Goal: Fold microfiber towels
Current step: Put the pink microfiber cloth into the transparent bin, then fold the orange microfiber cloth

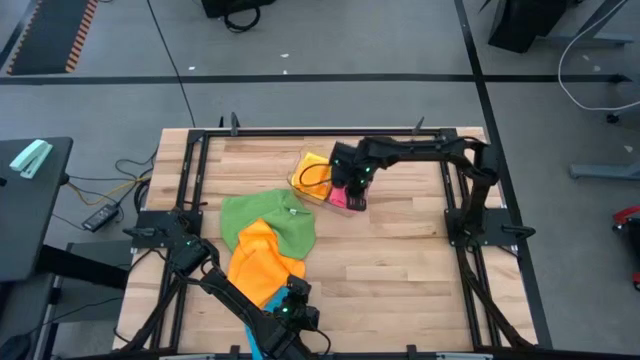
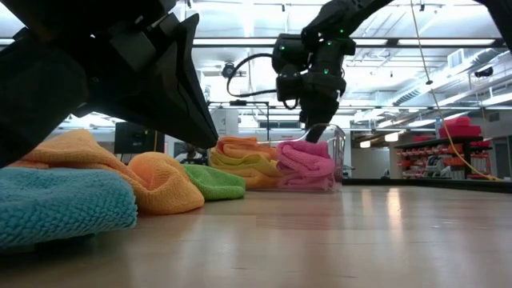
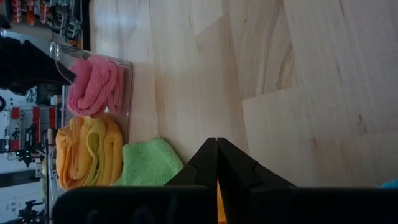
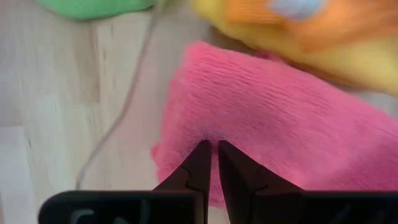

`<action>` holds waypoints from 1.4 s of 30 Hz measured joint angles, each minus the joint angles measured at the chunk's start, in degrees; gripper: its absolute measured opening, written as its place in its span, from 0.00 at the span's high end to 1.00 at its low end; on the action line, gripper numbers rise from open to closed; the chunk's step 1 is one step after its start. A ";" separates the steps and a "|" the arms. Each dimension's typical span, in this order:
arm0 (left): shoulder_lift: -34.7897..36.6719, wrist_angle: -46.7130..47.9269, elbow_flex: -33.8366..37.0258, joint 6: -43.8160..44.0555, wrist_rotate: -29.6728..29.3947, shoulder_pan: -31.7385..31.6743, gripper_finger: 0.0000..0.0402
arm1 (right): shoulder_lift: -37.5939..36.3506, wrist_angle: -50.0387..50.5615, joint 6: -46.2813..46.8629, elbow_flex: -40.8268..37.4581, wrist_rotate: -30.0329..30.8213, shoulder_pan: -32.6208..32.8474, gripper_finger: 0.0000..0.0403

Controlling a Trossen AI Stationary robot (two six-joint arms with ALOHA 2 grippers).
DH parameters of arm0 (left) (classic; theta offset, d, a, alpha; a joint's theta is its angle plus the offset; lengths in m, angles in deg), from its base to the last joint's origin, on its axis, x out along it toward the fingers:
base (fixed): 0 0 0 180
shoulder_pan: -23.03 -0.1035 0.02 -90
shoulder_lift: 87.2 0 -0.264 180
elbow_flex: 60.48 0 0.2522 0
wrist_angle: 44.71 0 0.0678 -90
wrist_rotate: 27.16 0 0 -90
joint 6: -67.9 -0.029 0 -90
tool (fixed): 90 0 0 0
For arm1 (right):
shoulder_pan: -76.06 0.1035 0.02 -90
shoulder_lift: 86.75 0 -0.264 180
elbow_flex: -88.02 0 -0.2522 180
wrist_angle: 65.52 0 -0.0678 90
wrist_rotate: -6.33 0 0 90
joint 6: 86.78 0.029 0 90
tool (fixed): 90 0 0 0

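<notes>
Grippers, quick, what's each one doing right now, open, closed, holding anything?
Left gripper: closed, empty, low at the table's near edge beside the blue towel.
Right gripper: closed, pinching the pink towel in the clear tray.

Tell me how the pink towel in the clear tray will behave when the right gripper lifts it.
The pink towel looks soft and bunched, so it will probably droop and unfold. The right gripper pinches only a small bit, so the rest may hang or drag over the clear tray wall. It is likely light.

Folded towels point(image 1: 335, 196) lie in the tray point(image 1: 302, 165), loose towels point(image 1: 268, 238) beside it.
</notes>
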 joint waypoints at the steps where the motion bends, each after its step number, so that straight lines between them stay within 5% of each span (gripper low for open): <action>1: 0.00 -0.02 0.00 0.01 0.01 0.00 0.97 | 0.60 -0.18 -0.03 -0.02 0.02 0.49 0.90; 8: 0.00 -1.53 0.00 0.07 0.01 0.02 0.93 | 2.84 -1.04 0.06 -0.04 1.57 1.30 0.90; 16: 0.00 -3.54 0.00 0.02 -0.01 0.73 0.97 | -6.85 -0.29 1.20 -0.02 5.04 1.18 0.90; 23: 0.00 -4.05 0.00 -1.09 -0.02 0.95 0.96 | -13.81 -0.45 -0.03 -0.76 -4.12 6.29 0.90; 35: 5.66 -14.04 0.07 -19.29 0.01 -1.41 0.97 | -22.31 3.94 6.79 -12.42 5.66 20.65 0.90; 42: 12.83 -13.95 0.04 -21.80 4.21 -2.65 0.96 | -35.14 -8.38 11.53 -25.70 6.23 26.03 0.90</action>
